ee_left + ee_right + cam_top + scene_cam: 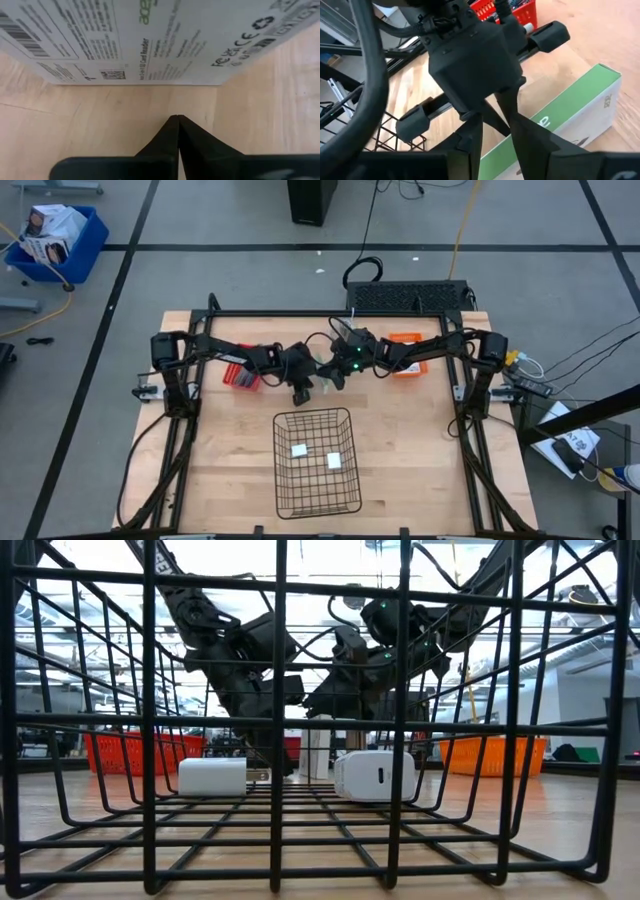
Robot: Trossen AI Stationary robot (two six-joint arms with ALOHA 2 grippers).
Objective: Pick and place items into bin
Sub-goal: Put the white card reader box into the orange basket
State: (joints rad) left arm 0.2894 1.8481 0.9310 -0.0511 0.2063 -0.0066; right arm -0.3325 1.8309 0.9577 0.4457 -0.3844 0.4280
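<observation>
A white card box (150,40) with black print and a green side (560,112) lies on the table between the two bins, just beyond the wire basket (318,462). Two small white blocks (212,777) (375,775) rest on the basket floor. My left gripper (177,119) is shut, its tips pointing at the bare wood a little short of the box's printed face. My right gripper (497,127) is open and hangs over the box's green side, close to the left gripper (470,55). In the high view both grippers (303,388) (335,375) cover the box. The slim hand tool is hidden.
A red bin (243,370) stands at the far left of the table and an orange bin (408,355) at the far right. The two arms crowd together at the table's middle. Bare wood (230,470) lies on both sides of the basket.
</observation>
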